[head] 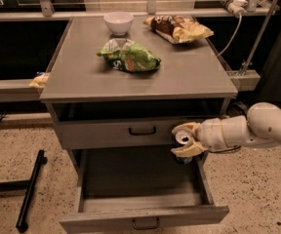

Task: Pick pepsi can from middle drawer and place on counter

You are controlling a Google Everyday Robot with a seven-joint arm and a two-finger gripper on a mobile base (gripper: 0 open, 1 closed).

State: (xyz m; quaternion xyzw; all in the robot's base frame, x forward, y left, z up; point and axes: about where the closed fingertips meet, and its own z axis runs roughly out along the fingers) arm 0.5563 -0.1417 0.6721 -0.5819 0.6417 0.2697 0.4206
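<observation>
We have the can (183, 137) clamped in the claw (181, 141), out of the open drawer (140, 217) and hanging over its right side, just below the tabletop's (194, 79) front-right corner. Pick looks done. Left: raise it and set it on the tabletop.

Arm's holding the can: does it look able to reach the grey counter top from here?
Probably yes. The tool, shut on the dark-blue pepsi can, hangs in front of the cabinet, below the front edge of the flat grey counter. Its front-right part is bare; the green crumpled chip bag lies further left.
</observation>
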